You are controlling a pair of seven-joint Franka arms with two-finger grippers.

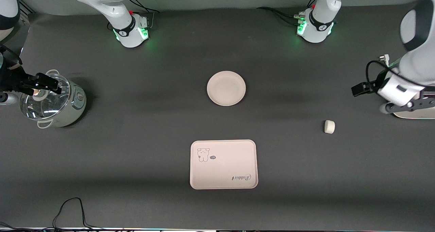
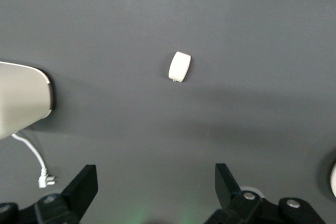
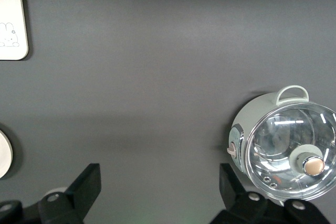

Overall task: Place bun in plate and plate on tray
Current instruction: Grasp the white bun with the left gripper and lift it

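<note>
Status: neither of the 2 task steps is finished. The bun (image 1: 329,126) lies alone on the dark table mat (image 1: 136,123), toward the left arm's end, well apart from the plate (image 1: 226,88) and from the tray (image 1: 223,164). The plate sits empty near the table's middle; the tray lies nearer to the front camera than the plate, apart from it and also empty.

Tools: the left gripper (image 2: 156,192) hangs over bare mat close to the bun, jaws spread wide and holding nothing. The right gripper (image 3: 160,195) hangs beside a small electric cooking pot (image 1: 56,101) at the right arm's end, jaws likewise spread and empty; this arm appears to wait.

Judgement: step 1, fetching the bun, is in hand. The next move calls for the left gripper to centre over the bun, descend, and close gently.

Materials: the bun is an off-white, smooth, rounded block, likely soft and easily dented. The plate is round, shallow, matte cream with a raised rim. The tray is a cream rectangle with rounded corners, carrying a cartoon animal drawing and cursive "Rabbit" lettering. The pot has a pale green body, 2 loop handles and a glass lid (image 3: 291,150) with a knob. The mat is dark grey and looks cloth-like.
</note>
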